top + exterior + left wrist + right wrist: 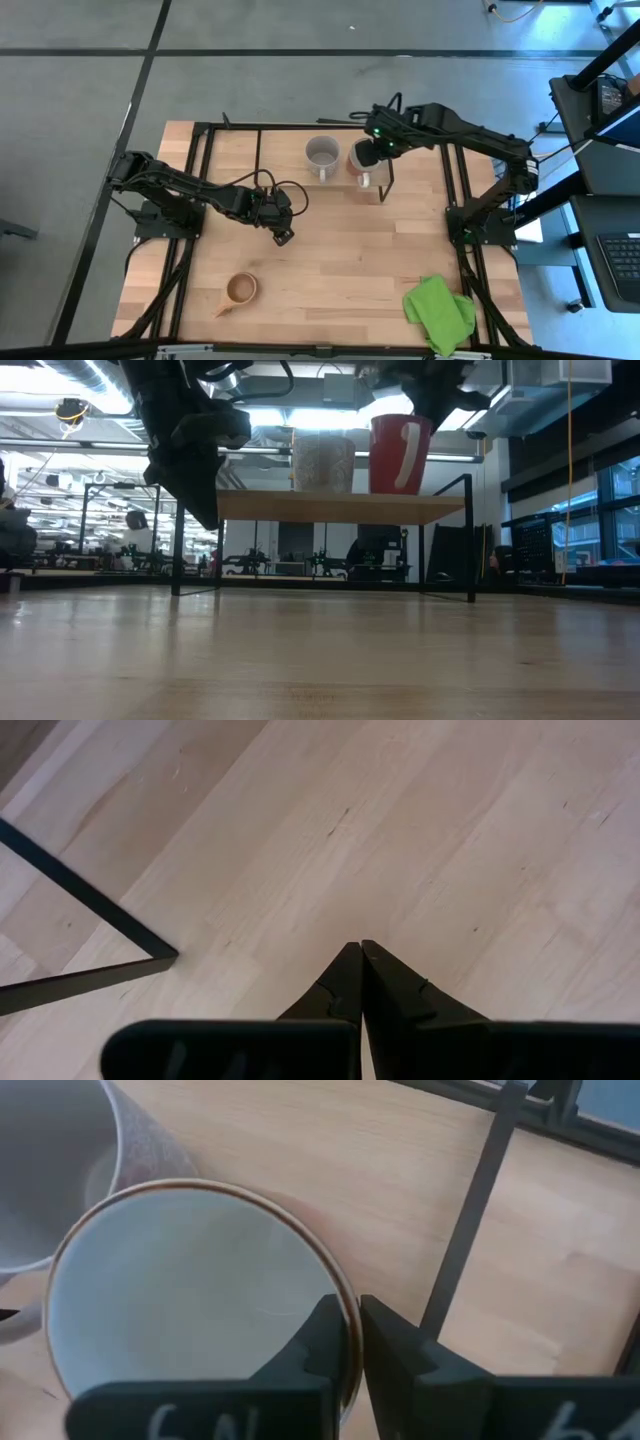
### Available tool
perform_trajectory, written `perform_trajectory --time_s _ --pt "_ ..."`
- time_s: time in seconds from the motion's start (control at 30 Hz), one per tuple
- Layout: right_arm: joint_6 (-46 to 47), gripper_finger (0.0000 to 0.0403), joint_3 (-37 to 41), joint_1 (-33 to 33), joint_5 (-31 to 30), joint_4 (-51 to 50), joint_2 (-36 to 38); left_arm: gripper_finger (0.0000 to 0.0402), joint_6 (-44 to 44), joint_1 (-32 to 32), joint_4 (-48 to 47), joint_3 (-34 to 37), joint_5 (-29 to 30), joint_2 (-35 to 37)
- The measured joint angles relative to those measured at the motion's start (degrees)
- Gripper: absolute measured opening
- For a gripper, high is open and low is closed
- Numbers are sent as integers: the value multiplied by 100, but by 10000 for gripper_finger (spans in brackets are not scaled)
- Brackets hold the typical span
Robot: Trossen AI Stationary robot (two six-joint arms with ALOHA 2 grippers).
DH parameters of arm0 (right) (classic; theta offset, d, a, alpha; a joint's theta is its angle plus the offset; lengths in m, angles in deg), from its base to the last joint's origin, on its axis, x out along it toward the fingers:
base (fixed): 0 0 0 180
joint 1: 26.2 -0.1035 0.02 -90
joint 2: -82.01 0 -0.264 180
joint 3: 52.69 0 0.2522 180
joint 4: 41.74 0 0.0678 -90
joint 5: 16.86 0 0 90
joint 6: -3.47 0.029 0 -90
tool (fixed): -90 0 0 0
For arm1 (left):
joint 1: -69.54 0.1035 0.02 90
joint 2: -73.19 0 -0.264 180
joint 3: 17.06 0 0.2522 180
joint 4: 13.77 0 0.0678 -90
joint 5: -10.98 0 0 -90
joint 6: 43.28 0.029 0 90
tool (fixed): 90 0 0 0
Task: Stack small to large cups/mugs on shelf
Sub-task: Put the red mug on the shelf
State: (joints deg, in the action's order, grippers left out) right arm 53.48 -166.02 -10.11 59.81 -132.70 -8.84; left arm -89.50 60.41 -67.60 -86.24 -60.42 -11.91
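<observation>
The shelf (340, 507) carries the red mug (400, 454) at its right end, the grey mug (322, 464) just beside it. The right wrist view alone shows the right gripper (358, 1342) with fingers pinched on the red mug's rim (one finger inside, one outside). The small wooden cup (240, 290) lies on the tabletop near the front, seen only from above. The left gripper (360, 978) hangs over bare table, fingers fully closed and empty. In the low view only the right gripper is largely cut off.
</observation>
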Motion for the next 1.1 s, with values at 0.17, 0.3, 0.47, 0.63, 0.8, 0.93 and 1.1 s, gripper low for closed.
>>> perform_trajectory --time_s 0.17,0.3,0.47,0.63,0.8,0.93,1.1 --pt "-97 31 0 69 81 19 -15 0 -31 -2 -2 0 -6 0" --pt "-113 29 0 107 162 -19 -15 0 -31 -2 -2 0 -6 0" --pt "-118 36 0 176 164 -51 -15 0 -28 -2 -1 0 -6 0" --pt "-231 32 -2 210 137 -60 -15 0 -28 -1 -1 0 -6 0" --pt "-232 45 -2 208 103 -56 -15 0 -28 -2 -1 0 -4 0" --pt "-231 58 -10 208 67 -2 -13 0 -28 -2 -1 0 -4 0" --pt "-252 67 -11 208 68 5 -13 0 -30 -2 2 0 -3 0"
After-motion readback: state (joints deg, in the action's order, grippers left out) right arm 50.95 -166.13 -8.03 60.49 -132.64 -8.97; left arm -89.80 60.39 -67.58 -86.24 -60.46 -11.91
